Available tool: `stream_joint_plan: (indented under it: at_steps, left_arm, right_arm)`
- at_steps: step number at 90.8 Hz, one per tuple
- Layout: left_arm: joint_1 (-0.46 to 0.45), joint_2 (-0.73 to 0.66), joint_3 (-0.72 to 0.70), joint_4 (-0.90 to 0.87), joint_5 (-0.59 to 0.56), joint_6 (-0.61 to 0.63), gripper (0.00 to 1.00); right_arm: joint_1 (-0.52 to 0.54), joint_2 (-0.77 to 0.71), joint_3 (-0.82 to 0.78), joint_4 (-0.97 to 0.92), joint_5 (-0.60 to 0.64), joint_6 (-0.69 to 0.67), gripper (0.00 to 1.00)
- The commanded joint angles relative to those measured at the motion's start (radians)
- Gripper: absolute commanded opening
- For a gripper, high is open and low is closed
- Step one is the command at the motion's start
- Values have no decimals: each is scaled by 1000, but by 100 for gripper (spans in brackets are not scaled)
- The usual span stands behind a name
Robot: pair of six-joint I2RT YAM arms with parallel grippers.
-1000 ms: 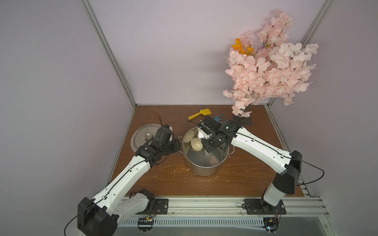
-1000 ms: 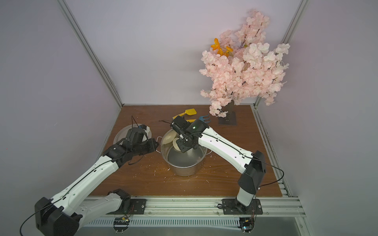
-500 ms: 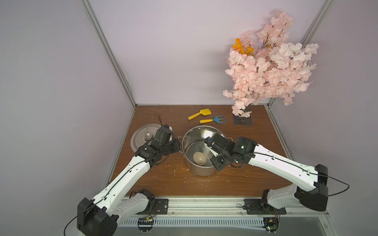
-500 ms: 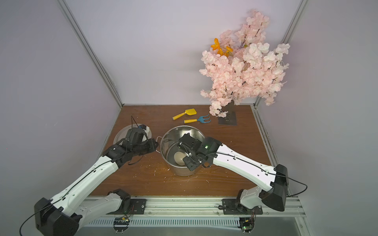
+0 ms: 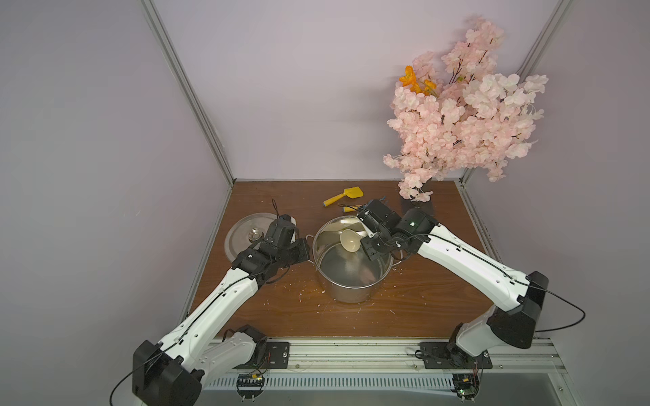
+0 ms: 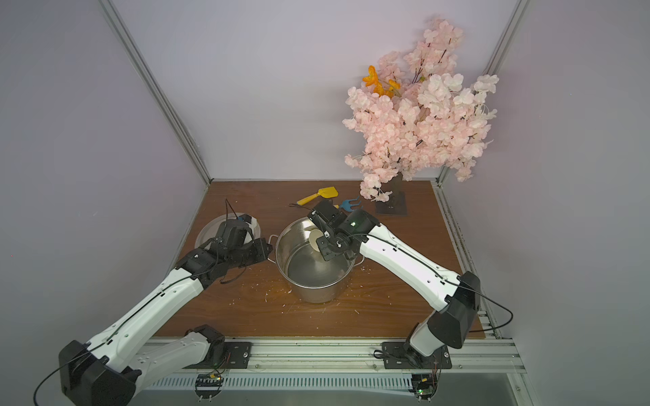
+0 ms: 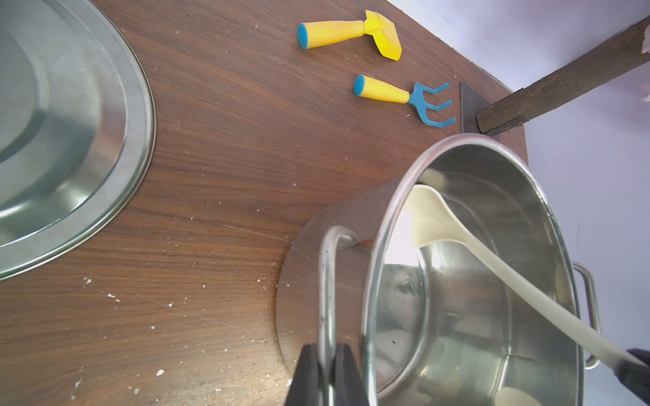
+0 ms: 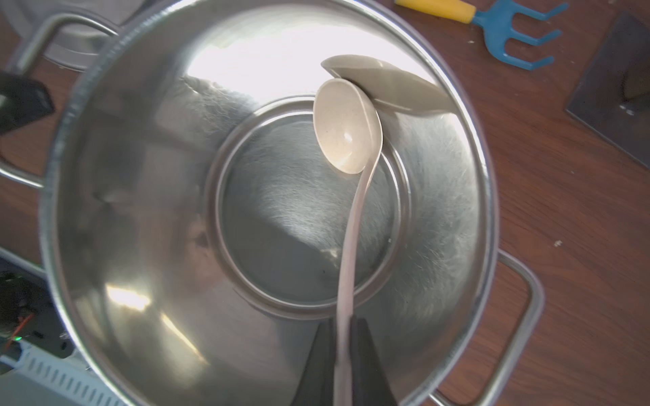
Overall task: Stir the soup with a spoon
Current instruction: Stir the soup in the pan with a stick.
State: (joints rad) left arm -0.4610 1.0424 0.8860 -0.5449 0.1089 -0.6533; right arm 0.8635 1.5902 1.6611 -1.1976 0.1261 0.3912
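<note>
**Camera layout**

Both top views: high at the front, angled down over the whole table (image 5: pixel 404 313), distant, near-identical. Left wrist: close beside the pot (image 7: pixel 351 211), looking down, the lid (image 7: pixel 70 140) off to one side. Right wrist: close, straight down into the pot. Shared by all four: pot.

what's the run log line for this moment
left gripper: shut on stockpot handle | right gripper: shut on ladle handle | ladle bowl: inside stockpot, at its wall | lid: off, on table

Left gripper (image 7: pixel 326 353) is clamping the pot (image 7: pixel 394 204) by a handle; the spoon (image 7: pixel 492 269) is leaning inside; lid (image 7: pixel 81 147), shovel (image 7: pixel 348 33) and rake (image 7: pixel 404 98) are lying on the table (image 7: pixel 228 182).
</note>
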Motion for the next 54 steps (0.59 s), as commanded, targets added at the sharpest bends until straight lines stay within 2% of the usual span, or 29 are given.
stream_joint_plan:
  at_steps: [1, 13, 25, 36, 54]
  left_arm:
    - [-13, -15, 9, 8, 26, 38, 0]
    - [-13, -12, 10, 8, 20, 44, 0]
    - [-13, -12, 9, 7, 18, 47, 0]
    - [-13, -14, 7, 6, 13, 49, 0]
    - [-13, -25, 4, 7, 17, 49, 1]
  right_arm:
    - [33, 43, 74, 84, -73, -19, 0]
    - [113, 49, 71, 120, -159, -18, 0]
    - [191, -15, -17, 117, -184, -4, 0]
    - [208, -113, -137, 79, -146, 35, 0]
    - [155, -257, -261, -26, 37, 84, 0]
